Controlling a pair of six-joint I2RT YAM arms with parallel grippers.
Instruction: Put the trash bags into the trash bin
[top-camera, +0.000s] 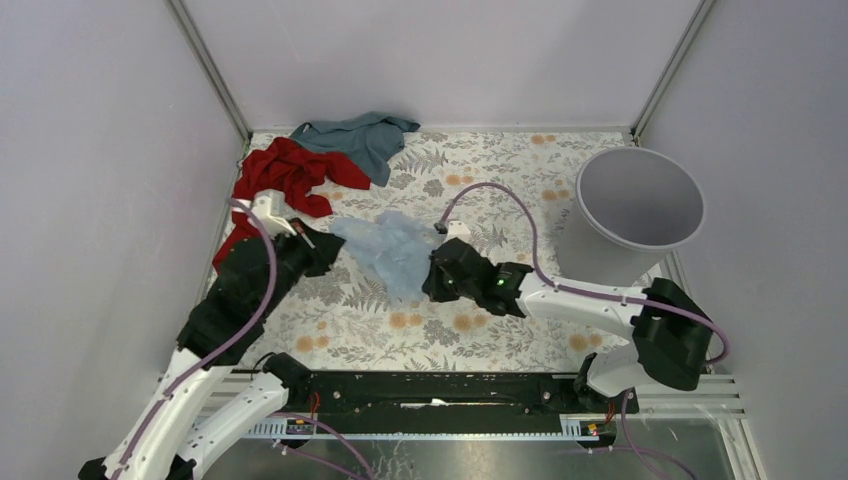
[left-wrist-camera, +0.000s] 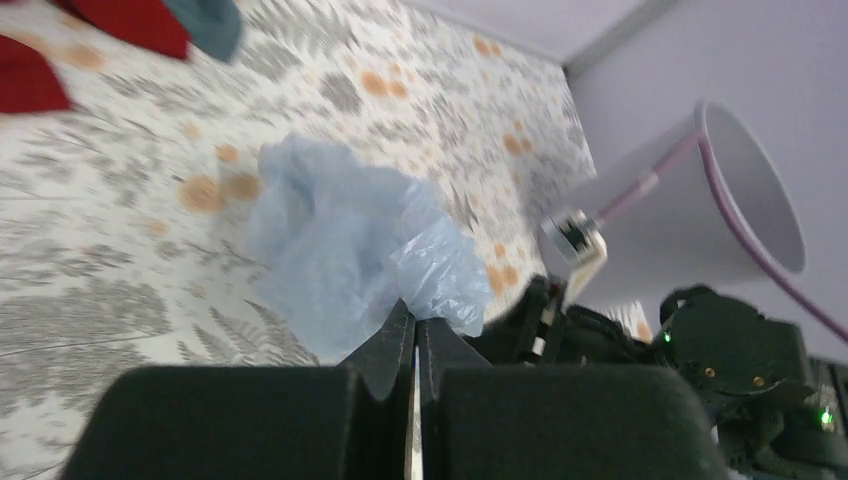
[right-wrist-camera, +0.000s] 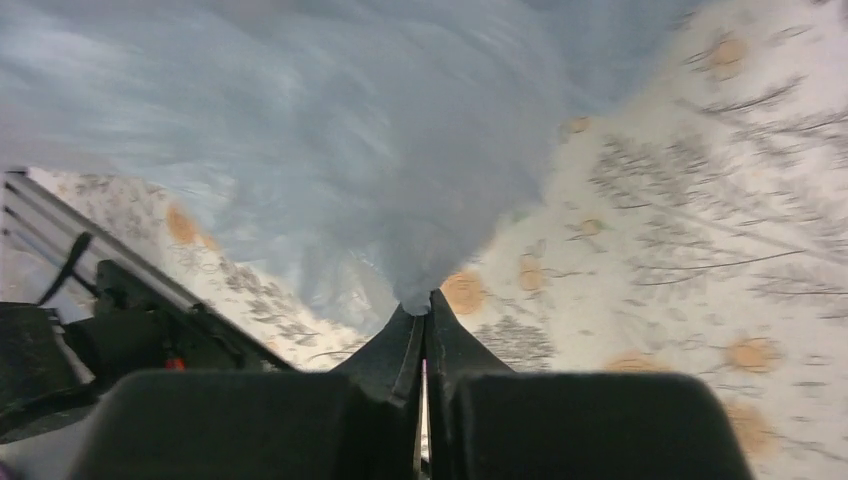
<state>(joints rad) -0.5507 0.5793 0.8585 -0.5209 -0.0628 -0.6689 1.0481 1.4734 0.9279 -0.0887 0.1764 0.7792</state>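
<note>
The pale blue, crinkly trash bag is held up above the floral table, stretched between both grippers. My left gripper is shut on the bag's left edge; in the left wrist view its jaws pinch a fold of the bag. From the other side, my right gripper is shut on the bag's right edge, and in the right wrist view the blurred bag fans out from its tips. The light grey trash bin stands upright at the far right, apart from the bag, and also shows in the left wrist view.
A red cloth and a teal-grey cloth lie at the back left, just beyond the left gripper. Pale walls enclose the table on three sides. The right arm's purple cable arcs between the bag and the bin.
</note>
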